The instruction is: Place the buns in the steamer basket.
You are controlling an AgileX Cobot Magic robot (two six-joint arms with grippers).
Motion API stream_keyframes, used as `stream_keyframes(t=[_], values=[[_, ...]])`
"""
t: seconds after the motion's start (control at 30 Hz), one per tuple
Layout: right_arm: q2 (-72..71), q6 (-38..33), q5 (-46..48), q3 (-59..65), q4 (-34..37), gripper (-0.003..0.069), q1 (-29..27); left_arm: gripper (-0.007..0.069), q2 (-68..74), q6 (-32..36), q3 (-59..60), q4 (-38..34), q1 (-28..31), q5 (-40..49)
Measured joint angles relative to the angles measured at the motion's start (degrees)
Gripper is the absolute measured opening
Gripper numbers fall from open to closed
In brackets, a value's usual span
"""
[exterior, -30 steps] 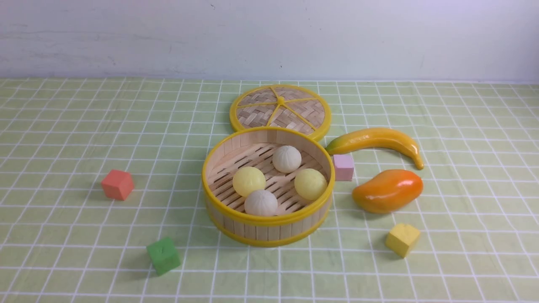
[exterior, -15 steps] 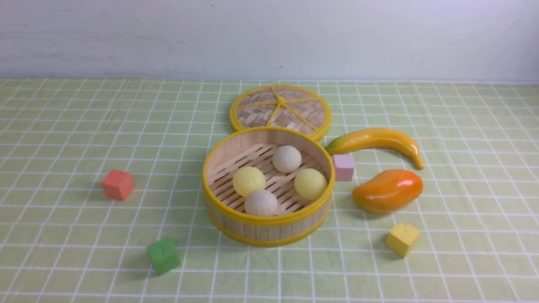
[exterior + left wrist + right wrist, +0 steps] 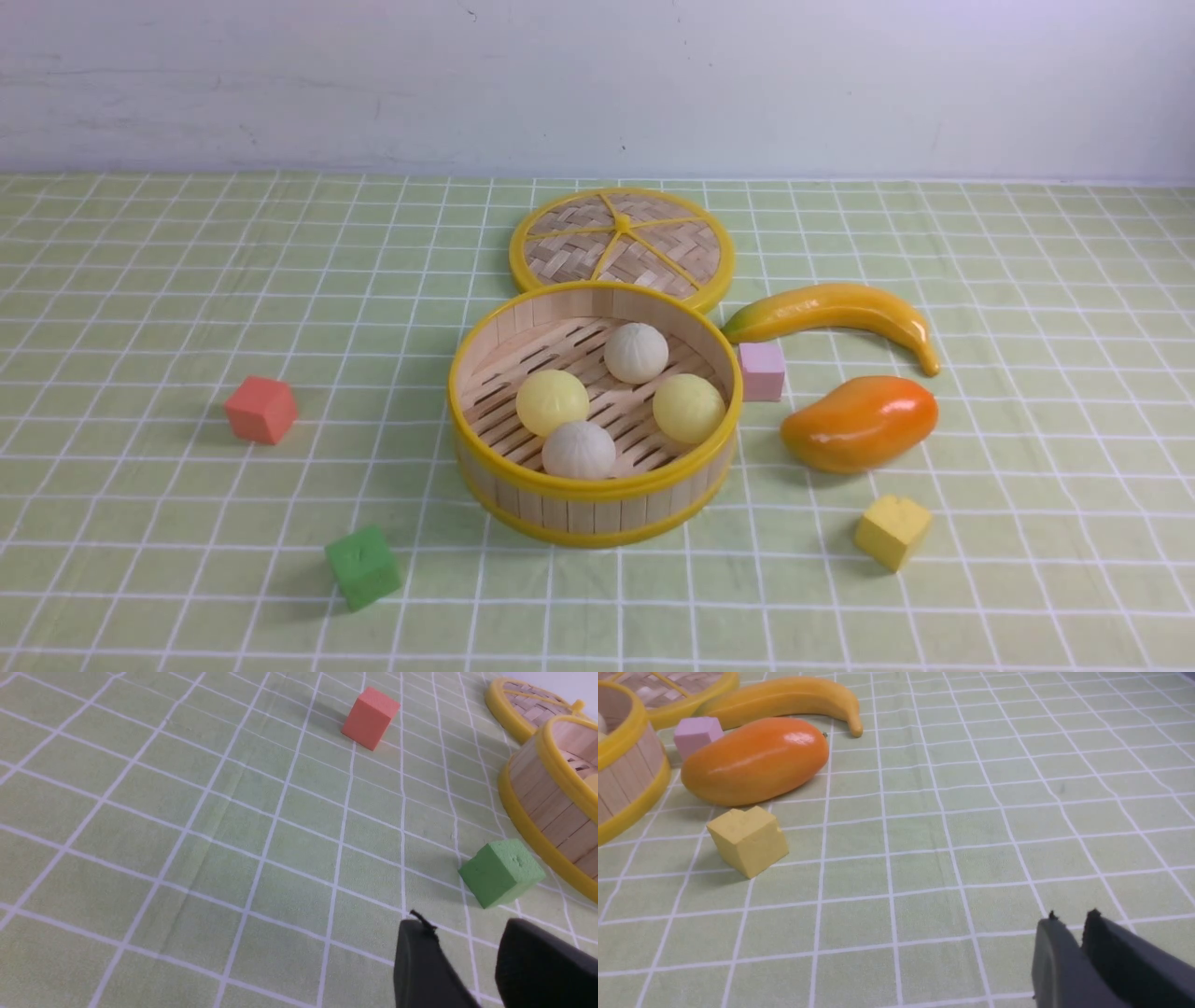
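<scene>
Front view. Table draped in a pale green cloth [image 3: 187,308] ruled with white grid lines; plain whitish wall [image 3: 597,84] along the far edge. At centre, steamer basket [image 3: 595,509] upright, with all four buns inside on the slatted floor: off-white bun [image 3: 636,352] at the far side, yellow bun [image 3: 552,401] left, yellow bun [image 3: 689,408] right, off-white bun [image 3: 579,449] nearest. Woven lid [image 3: 621,245] flat just beyond the basket. Right of the basket: pink cube [image 3: 762,370], banana [image 3: 836,313], mango [image 3: 860,422], yellow cube [image 3: 893,530]. Left: red cube [image 3: 260,409]; near left: green cube [image 3: 362,566]. Neither arm nor pincer visible here.

Left wrist view. Left gripper [image 3: 467,956] over bare cloth, jaws parted with a clear gap, nothing between them, nothing touched. Green cube just beyond the fingertips; basket wall farther off to the right, well apart from the jaws; red cube far off.

Right wrist view. Right gripper [image 3: 1073,933] over bare cloth, jaws parted by only a narrow slit, empty, touching nothing. Yellow cube, mango, pink cube and banana to the left; basket rim at the far left edge, well apart from the jaws.
</scene>
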Motion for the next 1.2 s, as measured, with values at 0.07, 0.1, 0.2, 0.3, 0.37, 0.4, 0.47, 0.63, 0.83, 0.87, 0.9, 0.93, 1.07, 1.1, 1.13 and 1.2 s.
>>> stream_keyframes(t=[0.07,0.1,0.2,0.3,0.37,0.4,0.47,0.63,0.83,0.87,0.9,0.93,1.07,1.1,1.13,1.2], values=[[0.0,0.0,0.0,0.0,0.0,0.0091,0.0,0.0238,0.0,0.0,0.0,0.0,0.0,0.0],[0.0,0.0,0.0,0.0,0.0,0.0092,0.0,0.0238,0.0,0.0,0.0,0.0,0.0,0.0],[0.0,0.0,0.0,0.0,0.0,0.0096,0.0,0.0238,0.0,0.0,0.0,0.0,0.0,0.0],[0.0,0.0,0.0,0.0,0.0,0.0100,0.0,0.0238,0.0,0.0,0.0,0.0,0.0,0.0],[0.0,0.0,0.0,0.0,0.0,0.0103,0.0,0.0238,0.0,0.0,0.0,0.0,0.0,0.0],[0.0,0.0,0.0,0.0,0.0,0.0103,0.0,0.0238,0.0,0.0,0.0,0.0,0.0,0.0],[0.0,0.0,0.0,0.0,0.0,0.0108,0.0,0.0238,0.0,0.0,0.0,0.0,0.0,0.0],[0.0,0.0,0.0,0.0,0.0,0.0114,0.0,0.0238,0.0,0.0,0.0,0.0,0.0,0.0],[0.0,0.0,0.0,0.0,0.0,0.0124,0.0,0.0238,0.0,0.0,0.0,0.0,0.0,0.0],[0.0,0.0,0.0,0.0,0.0,0.0125,0.0,0.0238,0.0,0.0,0.0,0.0,0.0,0.0],[0.0,0.0,0.0,0.0,0.0,0.0125,0.0,0.0238,0.0,0.0,0.0,0.0,0.0,0.0],[0.0,0.0,0.0,0.0,0.0,0.0127,0.0,0.0238,0.0,0.0,0.0,0.0,0.0,0.0],[0.0,0.0,0.0,0.0,0.0,0.0132,0.0,0.0238,0.0,0.0,0.0,0.0,0.0,0.0],[0.0,0.0,0.0,0.0,0.0,0.0134,0.0,0.0238,0.0,0.0,0.0,0.0,0.0,0.0],[0.0,0.0,0.0,0.0,0.0,0.0134,0.0,0.0238,0.0,0.0,0.0,0.0,0.0,0.0],[0.0,0.0,0.0,0.0,0.0,0.0136,0.0,0.0238,0.0,0.0,0.0,0.0,0.0,0.0]])
